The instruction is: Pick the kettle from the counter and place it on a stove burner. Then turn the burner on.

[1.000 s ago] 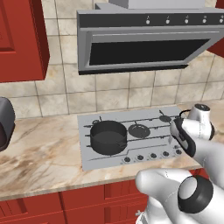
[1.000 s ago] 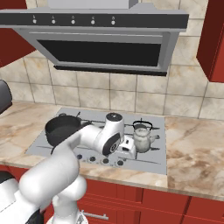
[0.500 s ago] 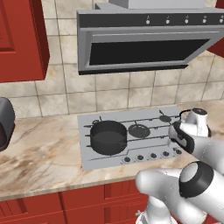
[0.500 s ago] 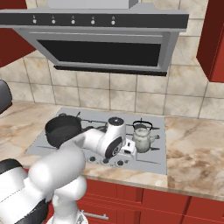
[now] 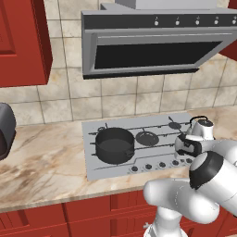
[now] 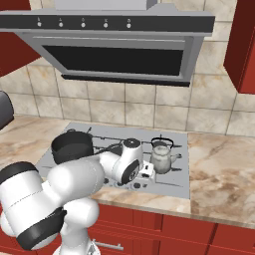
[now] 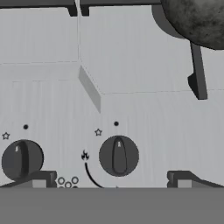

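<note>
While you look down the hand view, you see the gripper point(image 7: 109, 180) hanging over the front edge of the cooktop point(image 7: 144, 65), its two dark fingertips point(image 7: 39, 178) set wide apart with nothing between them. Right between them sits a round dark knob point(image 7: 118, 155), pointer straight up toward a small dot, flame mark at its left; a second knob point(image 7: 21, 159) sits further along the same front strip. At the top right corner of that view you get the grey underside of the kettle point(image 7: 199, 19) sitting on a black grate bar point(image 7: 197, 72). From the right base view, the kettle point(image 6: 162, 156) stands upright on the right front part of the cooktop point(image 6: 182, 187), on the grate over a burner, black handle arched above it, just beside the gripper point(image 6: 146, 172). Left base view puts the kettle point(image 5: 202, 127) at the cooktop's right edge behind the arm. A wide black pot point(image 5: 114, 144) sits on the left front burner. The counter point(image 5: 41, 162) surrounds the cooktop.
</note>
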